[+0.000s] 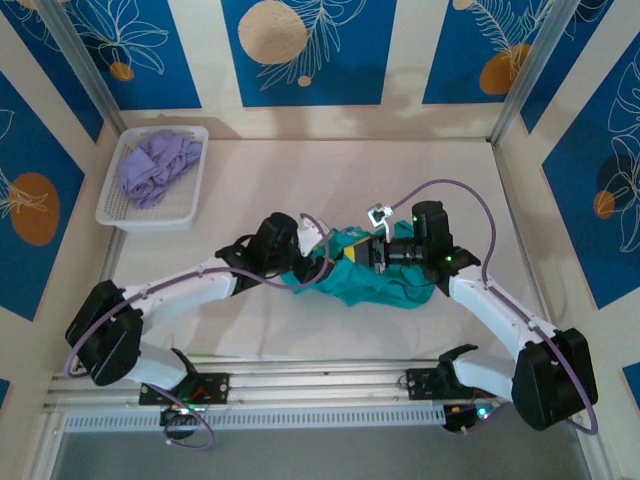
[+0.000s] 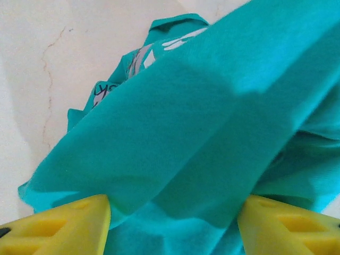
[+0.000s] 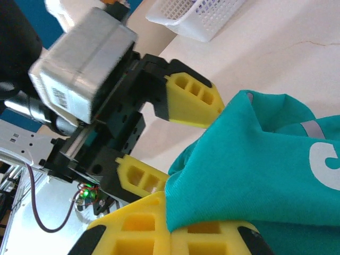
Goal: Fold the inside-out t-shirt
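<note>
From above, you see a white mesh basket [image 1: 155,220] at the far left corner of the desk [image 1: 420,190]. It holds a crumpled lavender garment [image 1: 155,170] and sits well apart from both arms. The inside-out t-shirt [image 1: 385,285], teal-green, lies bunched in a heap at the middle of the desk, outside the basket. Your left gripper [image 1: 314,264] reaches into the heap from the left and your right gripper [image 1: 352,255] from the right, close together over the cloth.

In your left wrist view, the two yellow fingers [image 2: 69,226] of the left gripper [image 2: 175,210] stand spread wide at the bottom corners. A broad fold of teal cloth [image 2: 212,106] drapes down between them, neither finger pressing on it. White lettering shows on the shirt's far part, with pale desk [image 2: 32,64] beyond.

In your right wrist view, the right gripper [image 3: 170,231] has its yellow fingers pressed together at the bottom edge, pinching a corner of the t-shirt [image 3: 255,159], which rises from between them. Just beyond, the left gripper [image 3: 191,146] faces you with its fingers apart beside the cloth. The basket [image 3: 202,26] sits at the top edge, lavender fabric [image 3: 218,5] visible through its mesh.
</note>
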Tool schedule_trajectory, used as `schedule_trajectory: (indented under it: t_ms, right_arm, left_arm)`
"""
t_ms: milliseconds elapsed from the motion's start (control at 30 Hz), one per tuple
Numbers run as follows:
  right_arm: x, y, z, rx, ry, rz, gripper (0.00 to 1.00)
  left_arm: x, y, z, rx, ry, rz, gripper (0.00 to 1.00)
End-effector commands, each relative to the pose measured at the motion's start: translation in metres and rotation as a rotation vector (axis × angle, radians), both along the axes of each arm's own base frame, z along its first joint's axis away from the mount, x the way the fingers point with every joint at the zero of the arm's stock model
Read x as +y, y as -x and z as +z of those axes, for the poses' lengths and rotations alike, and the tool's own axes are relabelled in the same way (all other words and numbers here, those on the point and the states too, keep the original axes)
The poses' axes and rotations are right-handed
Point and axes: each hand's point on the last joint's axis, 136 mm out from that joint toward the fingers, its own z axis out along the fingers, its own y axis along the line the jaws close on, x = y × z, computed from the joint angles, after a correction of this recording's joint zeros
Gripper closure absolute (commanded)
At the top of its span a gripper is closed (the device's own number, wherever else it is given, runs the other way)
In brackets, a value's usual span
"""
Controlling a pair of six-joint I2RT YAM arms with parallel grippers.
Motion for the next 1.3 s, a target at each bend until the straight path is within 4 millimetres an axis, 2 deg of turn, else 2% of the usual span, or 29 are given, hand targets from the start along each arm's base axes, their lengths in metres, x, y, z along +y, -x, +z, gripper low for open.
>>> schedule_trajectory:
  t_ms: [0, 67, 200, 233, 300, 400, 433, 500, 600, 733, 833, 933, 1000, 1067, 1167, 1267]
  right_arm:
    - [0.000, 0.009, 0.008, -0.018, -0.019, 0.042, 1.00]
    - [-0.001, 0.009, 0.007, -0.021, -0.016, 0.044, 1.00]
    - [-0.002, 0.012, 0.008, -0.040, -0.027, 0.050, 1.00]
    - [-0.003, 0.012, 0.009, -0.049, -0.031, 0.048, 1.00]
    - [-0.008, 0.007, 0.006, -0.067, -0.005, 0.016, 1.00]
    - [-0.028, -0.014, -0.016, -0.080, 0.175, -0.158, 1.00]
    - [-0.035, -0.020, -0.023, -0.096, 0.238, -0.216, 1.00]
    - [-0.046, -0.029, -0.028, -0.136, 0.319, -0.312, 1.00]
    - [-0.060, -0.045, -0.033, -0.130, 0.399, -0.450, 1.00]
    - [-0.063, -0.052, -0.032, -0.087, 0.443, -0.503, 1.00]
    - [-0.076, -0.052, -0.035, -0.029, 0.541, -0.566, 0.86]
    - [-0.091, -0.041, -0.029, -0.028, 0.635, -0.605, 0.70]
    - [-0.087, -0.027, -0.020, -0.074, 0.625, -0.571, 0.63]
    - [-0.068, -0.007, -0.005, -0.171, 0.549, -0.464, 0.57]
    - [-0.031, 0.024, 0.011, -0.330, 0.398, -0.282, 0.57]
    - [-0.012, 0.029, 0.016, -0.349, 0.329, -0.212, 0.59]
  left_arm:
    - [-0.010, -0.011, 0.002, -0.034, -0.011, -0.005, 0.36]
    - [-0.007, -0.024, -0.006, -0.043, -0.051, 0.052, 0.37]
    - [-0.016, -0.035, -0.023, -0.022, -0.094, 0.051, 0.41]
    - [-0.017, -0.038, -0.029, -0.012, -0.107, 0.054, 0.46]
    - [-0.020, -0.042, -0.029, 0.010, -0.102, 0.062, 0.67]
    - [-0.017, -0.035, -0.005, 0.112, 0.037, 0.052, 0.92]
    - [-0.017, -0.027, 0.014, 0.174, 0.143, 0.025, 0.98]
    - [-0.017, -0.006, 0.058, 0.288, 0.386, -0.072, 1.00]
    - [-0.011, 0.016, 0.102, 0.357, 0.579, -0.162, 1.00]
    - [-0.008, 0.029, 0.115, 0.420, 0.645, -0.194, 1.00]
    - [-0.005, 0.024, 0.121, 0.483, 0.702, -0.159, 1.00]
    - [-0.003, 0.017, 0.123, 0.535, 0.749, -0.116, 1.00]
    - [-0.002, 0.016, 0.121, 0.545, 0.746, -0.095, 1.00]
    - [-0.001, 0.013, 0.116, 0.538, 0.727, -0.073, 1.00]
    - [-0.001, 0.011, 0.112, 0.529, 0.705, -0.069, 1.00]
    - [-0.002, 0.012, 0.112, 0.527, 0.695, -0.074, 1.00]
